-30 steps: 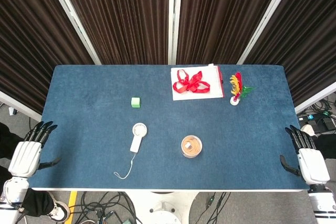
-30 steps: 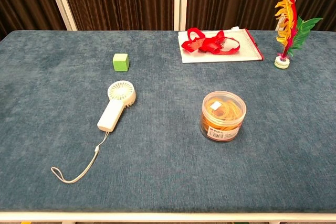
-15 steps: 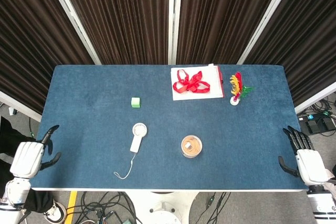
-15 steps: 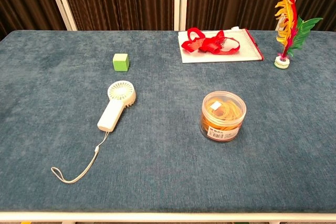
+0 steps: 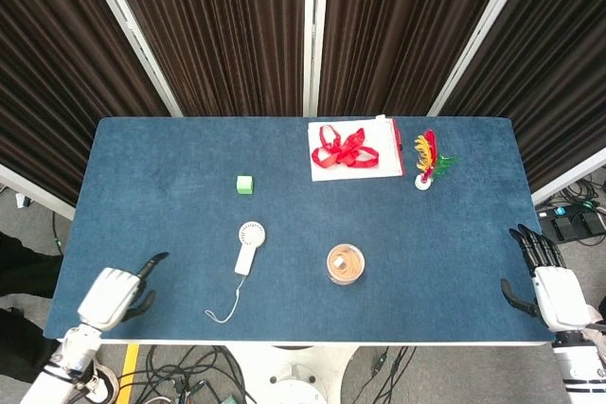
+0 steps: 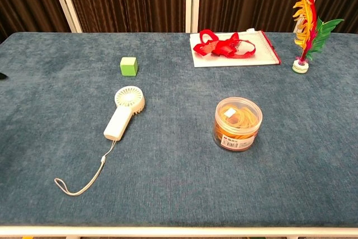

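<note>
Both hands, left and right, hover empty over table edges.

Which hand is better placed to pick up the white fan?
Probably the left hand: it is over the table's near-left corner, close to the fan and its cord. The right hand sits off the far right edge.

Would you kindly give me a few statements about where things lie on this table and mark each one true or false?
1. The left hand holds nothing. True.
2. The fan lies left of the tub. True.
3. The green cube sits on the white pad. False: it sits on the bare table; a red ribbon lies on the pad.
4. The right hand grips the feather toy. False: it is at the table's right edge, holding nothing.
5. The tub lies on its side. False: it stands upright.
</note>
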{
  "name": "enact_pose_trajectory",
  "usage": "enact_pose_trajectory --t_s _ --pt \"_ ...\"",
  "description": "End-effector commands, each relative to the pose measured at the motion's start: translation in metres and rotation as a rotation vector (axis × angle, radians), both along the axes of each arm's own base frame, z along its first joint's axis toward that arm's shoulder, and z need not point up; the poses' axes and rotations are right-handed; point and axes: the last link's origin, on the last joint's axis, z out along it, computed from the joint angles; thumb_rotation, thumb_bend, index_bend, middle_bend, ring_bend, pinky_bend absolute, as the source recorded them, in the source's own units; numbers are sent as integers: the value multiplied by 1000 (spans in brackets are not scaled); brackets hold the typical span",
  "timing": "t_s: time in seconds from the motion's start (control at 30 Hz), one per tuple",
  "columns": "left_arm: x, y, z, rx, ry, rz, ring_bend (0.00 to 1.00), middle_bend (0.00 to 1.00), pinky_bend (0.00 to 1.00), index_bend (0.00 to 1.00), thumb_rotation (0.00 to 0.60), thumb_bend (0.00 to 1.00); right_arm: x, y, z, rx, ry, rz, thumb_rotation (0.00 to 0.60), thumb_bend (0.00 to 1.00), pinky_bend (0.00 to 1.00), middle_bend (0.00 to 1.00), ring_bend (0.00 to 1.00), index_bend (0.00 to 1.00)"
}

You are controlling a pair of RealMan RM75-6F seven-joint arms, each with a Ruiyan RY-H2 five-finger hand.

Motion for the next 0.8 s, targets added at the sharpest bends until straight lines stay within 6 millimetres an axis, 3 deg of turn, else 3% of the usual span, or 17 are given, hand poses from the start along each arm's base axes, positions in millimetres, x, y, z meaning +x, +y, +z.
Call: enact_pose_trajectory --t_s 0.03,0.23,0.8 --pt "20 5 -23 -64 -3 -56 885 875 871 124 600 447 0 0 0 1 -6 -1 600 327 0 0 0 0" --pt "43 14 -48 -96 13 -116 885 875 870 125 600 447 2 -1 -1 4 -6 -3 600 327 0 0 0 0" --pt "75 41 -93 -174 78 -154 885 876 869 125 600 447 2 -2 1 4 -7 -4 600 327 0 0 0 0"
